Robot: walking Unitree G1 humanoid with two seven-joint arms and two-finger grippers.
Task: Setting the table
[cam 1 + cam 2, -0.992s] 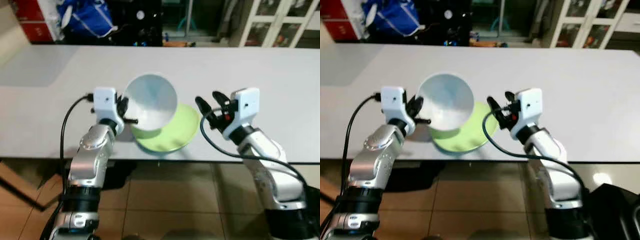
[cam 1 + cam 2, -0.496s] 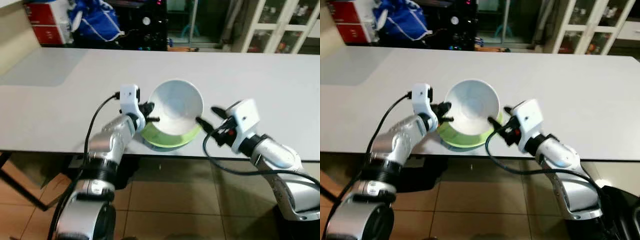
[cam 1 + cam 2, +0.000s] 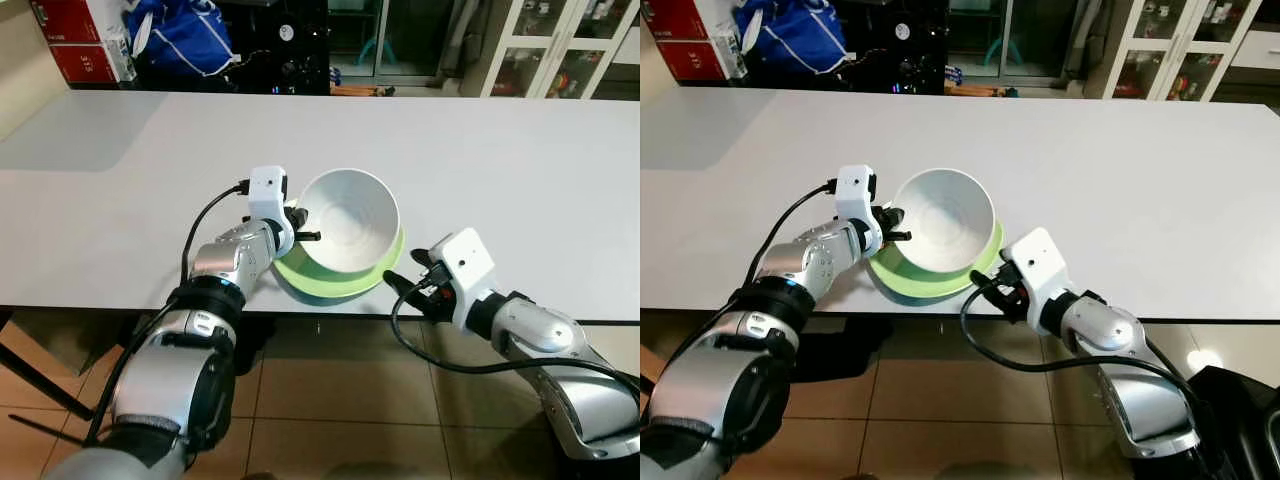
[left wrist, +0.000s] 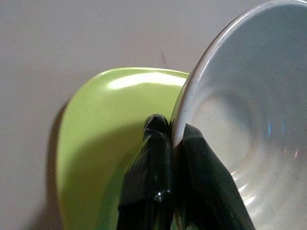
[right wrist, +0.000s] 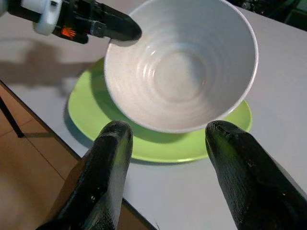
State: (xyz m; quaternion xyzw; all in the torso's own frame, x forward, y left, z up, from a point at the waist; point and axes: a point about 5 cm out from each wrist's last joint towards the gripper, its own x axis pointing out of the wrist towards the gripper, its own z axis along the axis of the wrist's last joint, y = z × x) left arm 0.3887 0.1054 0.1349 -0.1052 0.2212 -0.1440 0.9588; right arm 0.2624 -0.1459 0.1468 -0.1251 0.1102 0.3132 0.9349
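Nearest to you, the right gripper (image 5: 165, 143) waits just off the table edge (image 3: 560, 318), its two fingers spread wide and holding nothing, aimed at the green plate (image 3: 335, 283). The plate lies flat near that edge. On it rests the white bowl (image 3: 349, 218), tilted, because the left gripper (image 4: 173, 139) pinches its rim, one finger inside and one outside. The bowl looks like glazed ceramic: stiff, rather heavy, smooth and probably slippery, and it can break. You should keep the hold on the rim and lower it gently.
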